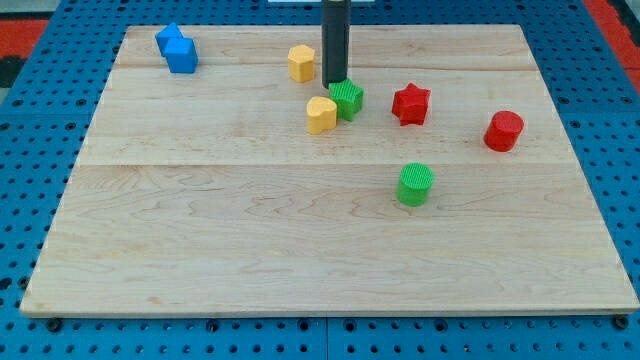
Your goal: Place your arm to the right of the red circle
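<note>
The red circle (504, 131) is a short red cylinder at the view's right on the wooden board (200, 240). My tip (334, 84) is the lower end of a dark rod that comes down from the view's top centre. It stands far to the left of the red circle, touching or just behind the top left of a green block (348, 99). A red star (410, 104) lies between the tip and the red circle.
A yellow block (301, 62) sits just left of the rod and another yellow block (321, 115) lies below it, against the green block. A green cylinder (415, 185) is below the red star. Two blue blocks (177, 48) sit together at the top left.
</note>
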You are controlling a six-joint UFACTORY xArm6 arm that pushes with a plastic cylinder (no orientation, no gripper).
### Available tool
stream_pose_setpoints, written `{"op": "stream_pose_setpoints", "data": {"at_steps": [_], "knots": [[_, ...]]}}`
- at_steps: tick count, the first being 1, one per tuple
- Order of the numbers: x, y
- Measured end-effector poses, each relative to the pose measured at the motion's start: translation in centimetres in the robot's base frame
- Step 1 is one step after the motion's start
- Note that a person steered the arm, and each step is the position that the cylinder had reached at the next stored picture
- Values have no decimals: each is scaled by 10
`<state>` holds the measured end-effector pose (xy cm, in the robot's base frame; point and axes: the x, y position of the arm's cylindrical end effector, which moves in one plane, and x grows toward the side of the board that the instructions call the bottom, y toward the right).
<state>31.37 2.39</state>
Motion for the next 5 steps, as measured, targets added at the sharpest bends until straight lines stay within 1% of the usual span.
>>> {"op": "stream_pose_setpoints", "data": {"at_steps": [1, 2, 3, 5], "knots": [[11, 50], [40, 105], [66, 140], [15, 133]]}}
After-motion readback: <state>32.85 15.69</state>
